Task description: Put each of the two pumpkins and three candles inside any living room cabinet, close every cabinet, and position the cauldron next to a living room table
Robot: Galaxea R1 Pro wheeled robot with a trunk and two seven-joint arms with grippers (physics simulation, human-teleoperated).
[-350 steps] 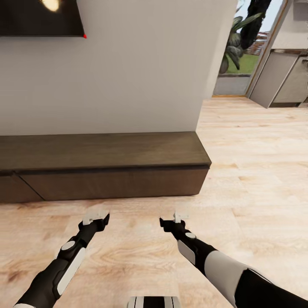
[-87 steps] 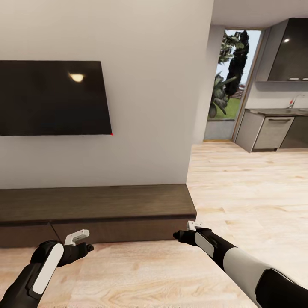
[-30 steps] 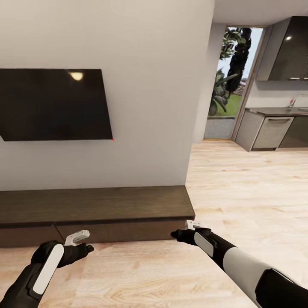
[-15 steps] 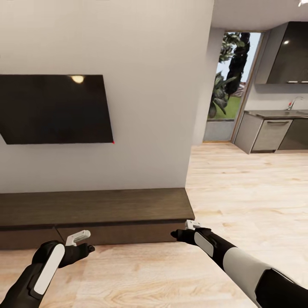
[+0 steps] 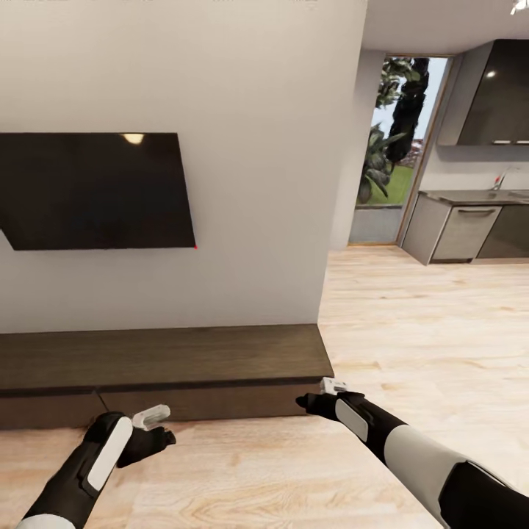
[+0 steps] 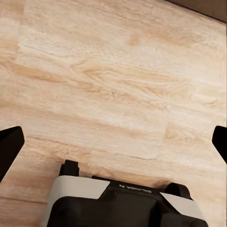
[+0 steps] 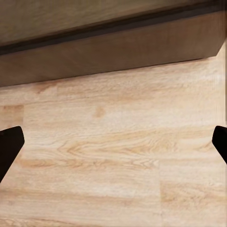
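The cabinet is a long, low, dark brown unit against the white wall, and its drawer fronts are shut. My left gripper hangs open over the wood floor just in front of it, with nothing between its fingers. My right gripper is open too, near the cabinet's right end. Its wrist view looks at the cabinet front and the floor below. The pumpkins, candles and cauldron are out of view.
A dark TV hangs on the wall above the cabinet. Pale wood floor stretches right toward a glass door with plants and grey kitchen cupboards. My own base sits under the left gripper.
My left arm has swung a little to the right and lower in the head view. The camera tipped up slightly. The right arm has stayed put.
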